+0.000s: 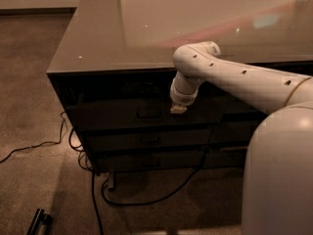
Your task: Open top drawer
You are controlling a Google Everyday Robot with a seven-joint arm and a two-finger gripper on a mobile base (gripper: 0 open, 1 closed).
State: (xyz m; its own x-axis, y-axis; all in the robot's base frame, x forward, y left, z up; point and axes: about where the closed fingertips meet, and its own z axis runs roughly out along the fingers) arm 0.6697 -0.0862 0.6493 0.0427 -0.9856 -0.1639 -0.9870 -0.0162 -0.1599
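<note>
The top drawer is the tallest dark front just under the glossy countertop, with a small loop handle at its centre. Its front stands out slightly from the fronts below. My gripper points down in front of this drawer, just right of the handle and at about its height. My white arm reaches in from the right across the cabinet's upper edge.
The brown countertop overhangs the drawers. A slimmer drawer front with a matching handle sits below. Black cables loop on the carpet in front of the cabinet. My white base fills the lower right.
</note>
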